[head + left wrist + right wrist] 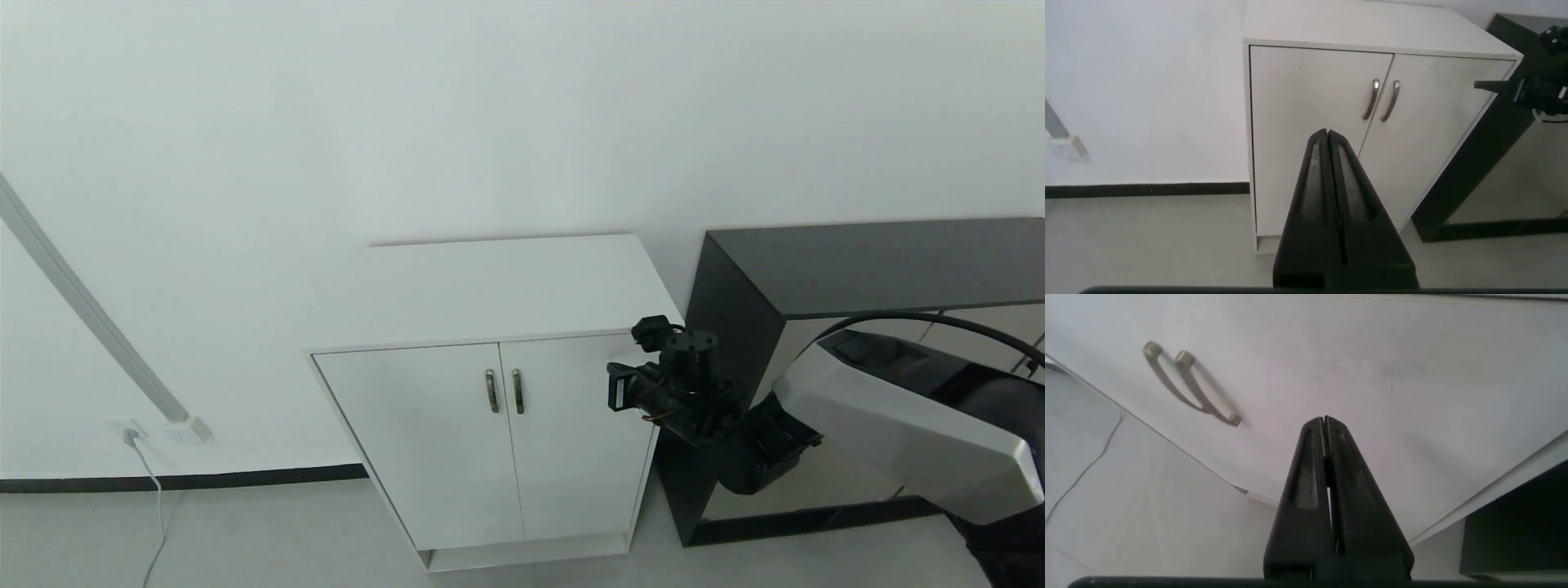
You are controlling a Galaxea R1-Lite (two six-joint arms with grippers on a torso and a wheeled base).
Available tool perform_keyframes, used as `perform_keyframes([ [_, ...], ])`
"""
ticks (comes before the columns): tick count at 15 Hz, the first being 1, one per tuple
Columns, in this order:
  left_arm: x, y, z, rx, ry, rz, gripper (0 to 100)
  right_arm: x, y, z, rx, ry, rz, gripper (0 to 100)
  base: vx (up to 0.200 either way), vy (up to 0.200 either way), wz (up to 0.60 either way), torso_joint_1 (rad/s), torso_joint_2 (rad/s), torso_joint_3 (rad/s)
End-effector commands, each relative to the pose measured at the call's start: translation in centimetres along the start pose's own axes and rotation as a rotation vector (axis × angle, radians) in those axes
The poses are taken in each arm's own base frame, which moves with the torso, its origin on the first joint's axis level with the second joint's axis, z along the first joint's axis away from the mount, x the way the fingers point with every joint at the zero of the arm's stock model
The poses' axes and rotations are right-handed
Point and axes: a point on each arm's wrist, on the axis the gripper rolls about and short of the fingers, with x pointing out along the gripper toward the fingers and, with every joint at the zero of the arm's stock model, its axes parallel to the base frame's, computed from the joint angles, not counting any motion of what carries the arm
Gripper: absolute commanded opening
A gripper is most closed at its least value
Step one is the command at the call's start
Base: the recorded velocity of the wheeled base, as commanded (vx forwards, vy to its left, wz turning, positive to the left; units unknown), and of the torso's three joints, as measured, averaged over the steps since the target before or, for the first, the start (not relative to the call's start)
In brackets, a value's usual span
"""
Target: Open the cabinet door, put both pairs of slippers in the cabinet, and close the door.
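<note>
Cabinet [490, 392] in white, standing on the floor against the wall, both doors shut flat, and the pair of handles [504, 390] side by side at the middle seam. The head view takes in its whole top, plus a dark unit [816, 269] with a mirrored front set just beside its right side. The right gripper [618, 390] is up in front of the right door [571, 441], near the door's outer edge and apart from the handles. Its wrist view goes in close: fingers [1306, 465] pressed together with nothing between them, the door face right behind the tips.

The left gripper [1327, 135] hangs farther back, facing the cabinet front, its fingers [1310, 188] closed on nothing too. That view catches the right gripper side-on by the cabinet's right edge.

Low on the left, a wall socket [129, 430] with a grey cable [155, 498] trailing down to the floor.

The dark unit runs off the right edge of the head view, and the arm covers part of its mirror. I can't tell whether the right fingertips touch the door.
</note>
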Motion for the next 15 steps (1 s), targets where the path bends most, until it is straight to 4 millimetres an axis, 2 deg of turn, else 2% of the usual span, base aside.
perform_keyframes([
  [1, 0.0, 0.0, 0.0, -0.001, 0.0, 0.001, 0, 1.0, -0.6, -0.1, 0.003, -0.006, -0.013, 0, 0.0, 0.0, 0.0, 0.0, 0.0, 0.0],
  [6, 0.0, 0.0, 0.0, -0.001, 0.0, 0.001, 0, 1.9, -1.1, 0.7, 0.005, -0.014, -0.024, 0, 0.0, 0.0, 0.0, 0.0, 0.0, 0.0],
  [15, 0.0, 0.0, 0.0, -0.001, 0.0, 0.001, 0, 3.1, -1.3, 0.7, 0.005, -0.002, -0.031, 0, 0.0, 0.0, 0.0, 0.0, 0.0, 0.0],
])
